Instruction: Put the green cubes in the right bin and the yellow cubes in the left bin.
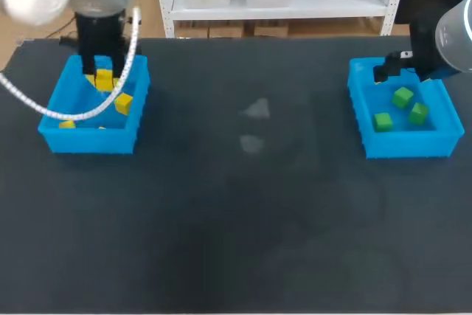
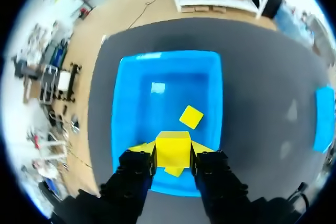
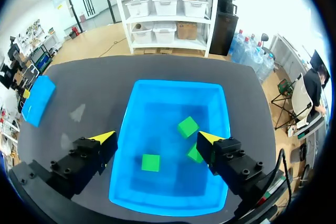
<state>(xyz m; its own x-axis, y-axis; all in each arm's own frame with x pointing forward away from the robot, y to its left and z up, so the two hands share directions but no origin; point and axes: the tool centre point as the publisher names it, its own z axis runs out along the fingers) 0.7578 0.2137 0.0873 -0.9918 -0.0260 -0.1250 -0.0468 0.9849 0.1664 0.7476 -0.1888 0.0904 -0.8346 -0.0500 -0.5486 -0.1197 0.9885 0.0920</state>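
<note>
My left gripper point(image 2: 173, 157) is shut on a yellow cube point(image 2: 173, 148) and hangs over the left blue bin point(image 2: 131, 103). One yellow cube point(image 2: 191, 117) lies on that bin's floor ahead of the fingers, and another shows partly under the held cube. From above, the held cube point(image 1: 103, 79) is inside the left bin's point(image 1: 88, 142) outline, with loose yellow cubes point(image 1: 123, 102) beside it. My right gripper point(image 3: 156, 139) stands open and holds nothing above the right blue bin point(image 3: 173, 85). Three green cubes point(image 3: 187, 127) lie in that bin point(image 1: 405, 149).
Both bins sit on a dark table point(image 1: 243, 204), one near each end. A white cable point(image 1: 44, 105) from my left arm loops across the left bin. Two faint pale marks point(image 1: 254, 127) show on the tabletop between the bins.
</note>
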